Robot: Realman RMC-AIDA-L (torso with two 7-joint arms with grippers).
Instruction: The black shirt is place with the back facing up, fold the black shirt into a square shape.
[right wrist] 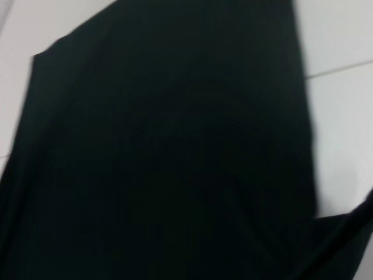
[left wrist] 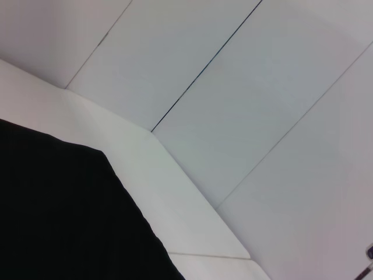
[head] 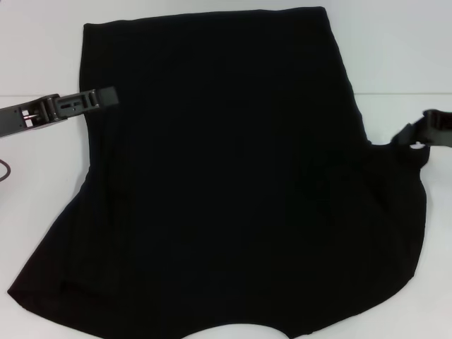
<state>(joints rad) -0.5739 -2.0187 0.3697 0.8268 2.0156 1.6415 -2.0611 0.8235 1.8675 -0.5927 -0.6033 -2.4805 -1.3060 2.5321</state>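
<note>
The black shirt [head: 226, 176] lies spread over the white table and fills most of the head view, plain side up, its lower part flaring wide toward me. My left gripper [head: 106, 97] reaches in from the left and lies over the shirt's upper left edge. My right gripper [head: 409, 134] is at the shirt's right side, right at the top of the flared sleeve part. A corner of the shirt [left wrist: 58, 216] shows in the left wrist view. Dark shirt cloth [right wrist: 163, 163] covers nearly all of the right wrist view.
The white table [head: 395, 63] shows bare beside the shirt, with a seam line [head: 402, 94] across it. A dark cable [head: 3, 169] curls at the far left edge. Pale wall panels [left wrist: 245, 87] rise beyond the table's edge in the left wrist view.
</note>
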